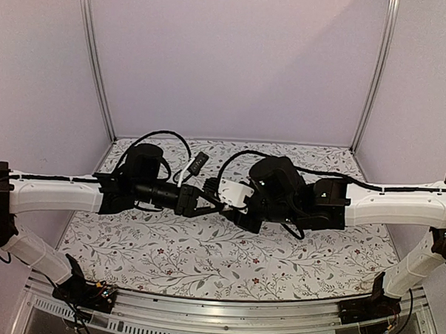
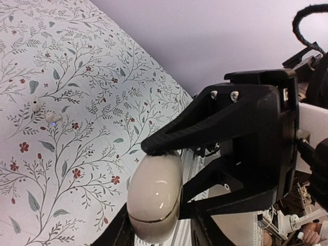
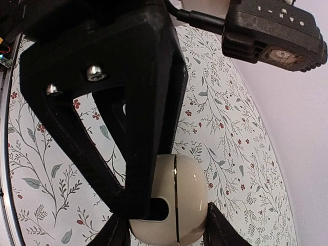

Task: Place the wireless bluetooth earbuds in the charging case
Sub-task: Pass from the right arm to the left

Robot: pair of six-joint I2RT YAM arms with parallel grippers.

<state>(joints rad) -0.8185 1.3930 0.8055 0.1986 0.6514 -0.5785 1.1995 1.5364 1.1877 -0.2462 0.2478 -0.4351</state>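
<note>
The cream oval plastic charging case (image 2: 154, 197) is held in the air above the middle of the flower-printed worktop (image 1: 204, 262), where the two arms meet. The right gripper (image 3: 169, 225) is clenched on it, and the lid seam runs midway between its fingers. The left gripper (image 2: 159, 228) has a finger at each side of the same case, but it cannot be told whether they press it. The lid looks closed, so it probably must be opened first. The two small white earbuds (image 2: 53, 118) lie close together on the worktop, well apart from both pincers, with open cloth around them. Which arm is nearer cannot be told.
</note>
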